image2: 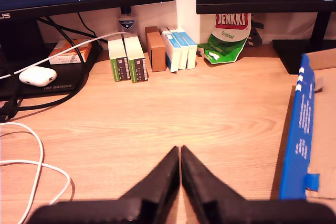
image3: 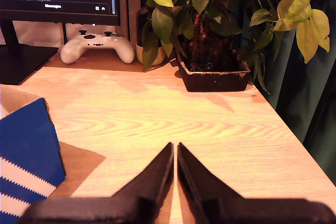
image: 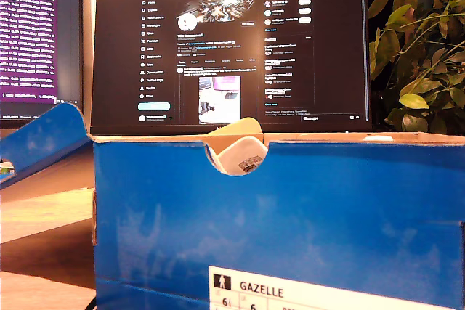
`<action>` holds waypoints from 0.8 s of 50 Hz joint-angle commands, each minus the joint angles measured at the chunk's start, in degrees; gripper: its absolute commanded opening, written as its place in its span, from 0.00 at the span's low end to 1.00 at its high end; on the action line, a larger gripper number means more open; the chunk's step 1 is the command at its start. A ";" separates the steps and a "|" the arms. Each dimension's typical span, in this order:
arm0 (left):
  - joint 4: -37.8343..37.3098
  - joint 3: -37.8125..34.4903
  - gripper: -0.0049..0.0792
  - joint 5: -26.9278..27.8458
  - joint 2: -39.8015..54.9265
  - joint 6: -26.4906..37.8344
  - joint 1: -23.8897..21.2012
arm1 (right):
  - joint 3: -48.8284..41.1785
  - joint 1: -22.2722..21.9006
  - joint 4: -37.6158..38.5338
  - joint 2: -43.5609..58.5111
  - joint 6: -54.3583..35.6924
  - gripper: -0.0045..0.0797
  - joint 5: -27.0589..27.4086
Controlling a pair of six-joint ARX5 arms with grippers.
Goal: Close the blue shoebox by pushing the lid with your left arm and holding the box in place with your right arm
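The blue shoebox is seen filling the lower part of the exterior view, its front wall close to the camera, with a white label marked GAZELLE at the bottom edge. The lid is recorded as open, tilted up and away at the exterior view's left; its blue edge is also shown in the first wrist view. A white shoe is glimpsed through the notch in the box rim. My first gripper is held above bare wooden desk, jaws pressed together and nothing between them; small cartons and a white cable are noted well apart. My second gripper is likewise closed and empty, beside a box corner; open desk extends to a potted plant and a game controller.
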 commanded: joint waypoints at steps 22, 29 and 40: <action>1.09 -2.21 0.04 0.11 -0.42 -0.28 -0.15 | -0.90 0.22 0.61 -0.35 0.26 0.04 -0.13; 1.27 -2.21 0.04 0.09 -0.42 -0.31 -0.15 | -0.90 0.22 0.66 -0.35 0.31 0.04 -0.22; 4.55 -2.21 0.04 2.91 -0.42 -6.23 -0.15 | -0.72 0.24 1.84 -0.35 5.86 0.04 -0.72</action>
